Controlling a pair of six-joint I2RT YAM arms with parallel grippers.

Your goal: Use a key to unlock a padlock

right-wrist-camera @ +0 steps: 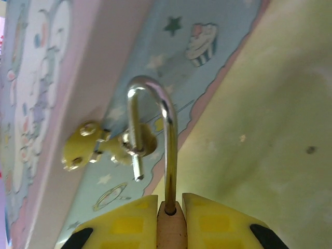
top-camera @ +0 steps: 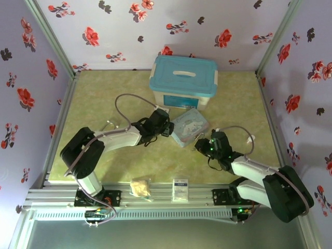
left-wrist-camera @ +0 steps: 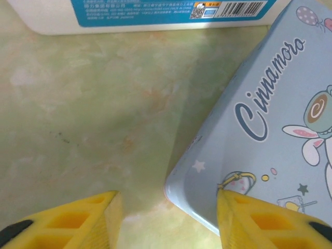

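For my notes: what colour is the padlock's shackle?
The shackle is shiny silver; see right wrist view.

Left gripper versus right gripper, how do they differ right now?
The left gripper is open and holds nothing; the right gripper is shut on the padlock. The left gripper straddles a corner of the blue tin; the right gripper sits by the tin's clasp. Both have yellow fingers.

1. One padlock [right-wrist-camera: 169, 171].
2. One blue cartoon tin [top-camera: 189, 127].
3. One lidded plastic box [top-camera: 183, 82].
4. One white card [top-camera: 180, 189].
5. One beige packet [top-camera: 140, 188], as far as the blur allows.
6. Two grippers: left gripper [left-wrist-camera: 167, 210], right gripper [right-wrist-camera: 171, 205].
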